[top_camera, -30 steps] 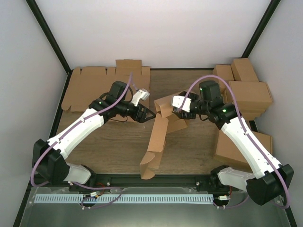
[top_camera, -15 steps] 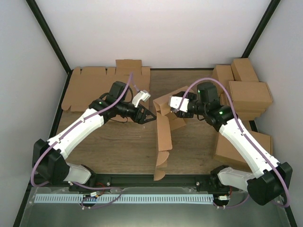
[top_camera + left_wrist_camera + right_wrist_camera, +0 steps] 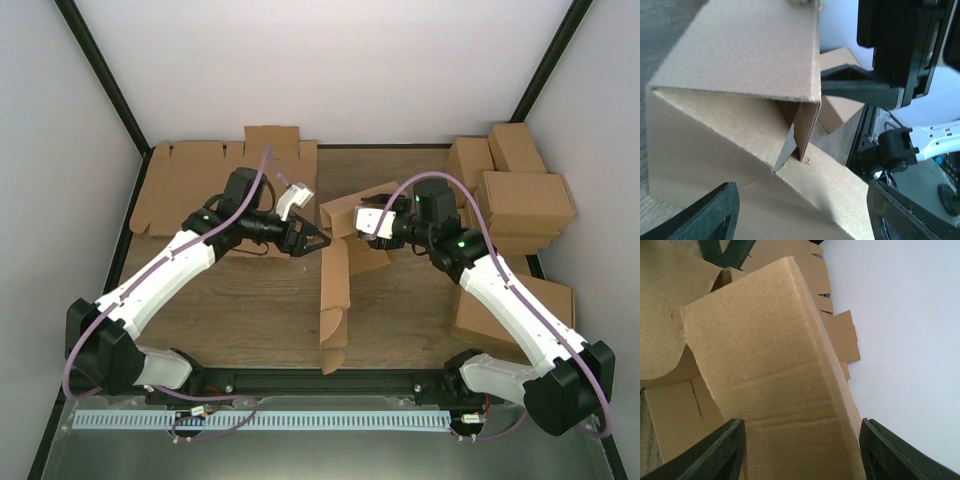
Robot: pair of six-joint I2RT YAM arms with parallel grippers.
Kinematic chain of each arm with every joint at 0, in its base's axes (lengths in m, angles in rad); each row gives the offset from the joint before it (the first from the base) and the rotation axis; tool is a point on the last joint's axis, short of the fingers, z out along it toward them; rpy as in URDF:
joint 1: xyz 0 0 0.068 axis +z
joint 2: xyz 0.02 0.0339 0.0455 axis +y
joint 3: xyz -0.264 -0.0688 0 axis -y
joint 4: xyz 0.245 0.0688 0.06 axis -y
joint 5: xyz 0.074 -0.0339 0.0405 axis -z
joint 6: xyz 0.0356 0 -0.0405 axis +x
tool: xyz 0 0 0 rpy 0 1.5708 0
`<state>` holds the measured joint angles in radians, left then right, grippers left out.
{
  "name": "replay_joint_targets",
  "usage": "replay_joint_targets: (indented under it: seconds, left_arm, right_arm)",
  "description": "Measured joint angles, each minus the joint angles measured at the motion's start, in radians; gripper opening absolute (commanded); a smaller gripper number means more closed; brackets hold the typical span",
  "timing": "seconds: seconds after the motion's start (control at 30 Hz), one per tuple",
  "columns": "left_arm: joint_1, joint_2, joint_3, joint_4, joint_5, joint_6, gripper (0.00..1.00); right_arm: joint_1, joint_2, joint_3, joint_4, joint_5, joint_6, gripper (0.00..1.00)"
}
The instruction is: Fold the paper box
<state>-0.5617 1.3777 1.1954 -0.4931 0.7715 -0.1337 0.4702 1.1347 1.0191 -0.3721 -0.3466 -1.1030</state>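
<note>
The box (image 3: 335, 285) stands half-folded on edge at the middle of the table (image 3: 250, 310). The left gripper (image 3: 316, 242) is wide open and empty. The right gripper (image 3: 800, 440) straddles one panel; pinching or not, I cannot tell. The cardboard seems light and stiff; better to grasp near a crease.

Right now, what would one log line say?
box: standing on edge, partly folded | left gripper: open, beside box | right gripper: open across a box panel
</note>
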Motion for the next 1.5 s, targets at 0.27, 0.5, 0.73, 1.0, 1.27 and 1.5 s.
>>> replay_joint_targets:
  seconds: [0.27,0.5,0.73,1.0,1.27,1.5]
  left_arm:
    - [0.006,-0.066,0.014,0.053,-0.148,-0.058,0.89]
    - [0.008,-0.139,0.014,0.154,-0.319,-0.123,0.99]
    - [0.008,-0.115,0.014,0.229,-0.367,-0.181,1.00]
    - [0.008,-0.091,0.027,0.220,-0.335,-0.184,0.99]
    - [0.019,0.008,0.055,0.204,-0.276,-0.184,0.95]
    - [0.032,0.115,0.146,0.196,-0.234,-0.177,0.92]
  right_arm:
    - [0.003,0.000,-0.004,0.013,0.008,-0.003,0.67]
    - [0.003,-0.005,-0.004,0.010,0.017,-0.003,0.69]
    - [0.003,-0.039,-0.006,-0.008,0.034,0.000,0.68]
    - [0.003,-0.035,-0.022,0.013,0.036,0.004,0.67]
    - [0.003,-0.019,-0.022,0.039,0.037,-0.008,0.67]
    - [0.007,0.000,-0.043,0.092,0.041,-0.019,0.63]
